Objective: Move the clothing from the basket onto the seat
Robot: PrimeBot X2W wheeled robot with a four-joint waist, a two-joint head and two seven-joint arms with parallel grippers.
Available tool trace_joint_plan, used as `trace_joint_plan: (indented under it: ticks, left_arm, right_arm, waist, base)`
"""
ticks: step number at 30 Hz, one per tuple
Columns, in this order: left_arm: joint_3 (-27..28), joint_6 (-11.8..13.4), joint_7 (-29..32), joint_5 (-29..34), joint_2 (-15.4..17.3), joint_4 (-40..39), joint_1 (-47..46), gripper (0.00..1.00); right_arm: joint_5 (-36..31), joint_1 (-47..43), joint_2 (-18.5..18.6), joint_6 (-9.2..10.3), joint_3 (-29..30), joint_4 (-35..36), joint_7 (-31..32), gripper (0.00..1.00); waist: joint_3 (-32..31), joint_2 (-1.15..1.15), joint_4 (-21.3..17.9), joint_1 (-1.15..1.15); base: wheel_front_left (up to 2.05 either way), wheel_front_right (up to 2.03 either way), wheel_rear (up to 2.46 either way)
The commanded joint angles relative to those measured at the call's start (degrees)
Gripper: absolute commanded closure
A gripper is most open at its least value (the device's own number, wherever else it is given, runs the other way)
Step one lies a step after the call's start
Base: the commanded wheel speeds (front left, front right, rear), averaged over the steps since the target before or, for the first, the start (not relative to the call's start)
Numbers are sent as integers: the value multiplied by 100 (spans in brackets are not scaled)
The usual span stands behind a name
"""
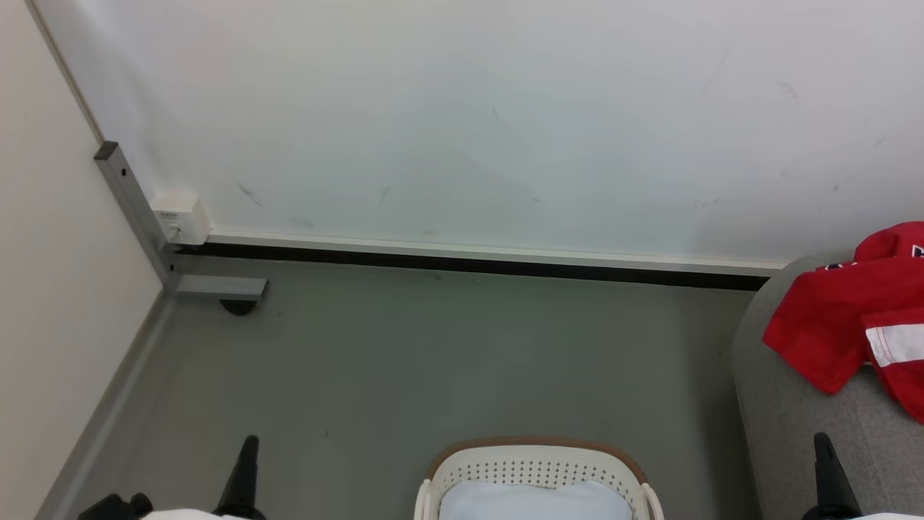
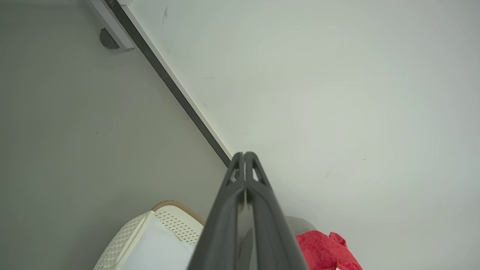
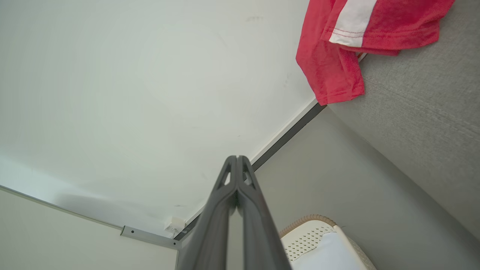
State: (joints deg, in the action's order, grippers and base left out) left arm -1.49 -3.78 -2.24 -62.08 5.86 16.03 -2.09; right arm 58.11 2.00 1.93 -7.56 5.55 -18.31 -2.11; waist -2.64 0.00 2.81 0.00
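1. Head view: we see the red jersey (image 1: pixel 844 318) lying crumpled on the light grey seat (image 1: pixel 794 426) at the right, with one corner near the seat's rounded edge.
2. The cream laundry basket (image 1: pixel 534 442) sits on the floor (image 1: pixel 433 347) at bottom centre, with a pale cloth (image 1: pixel 534 502) inside.
3. Our left hand (image 1: pixel 250 442) and right hand (image 1: pixel 821 440) each have their fingers pressed together, empty, well apart from the jersey.
4. We judge the move done. Finishing well means leaving the pale cloth alone and keeping the right hand clear of that corner, lest it drag the jersey off.
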Motion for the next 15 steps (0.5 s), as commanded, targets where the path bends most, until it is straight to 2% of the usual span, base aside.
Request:
trace_joint_plan:
  ticks: [1,15]
  left_arm:
    - [72,-39,37,-163,0,-80,-129,100]
    - [267,-130,267,-914,-75,-117,-212,100]
  right_arm:
    - [201,119,63,6,16,100,44,100]
    - [1033,209,79,8,40,188,260,100]
  waist:
    - [7,0,-6,0]
    - [64,0,-63,0]
  base:
    - [0,0,0]
    - [0,0,0]
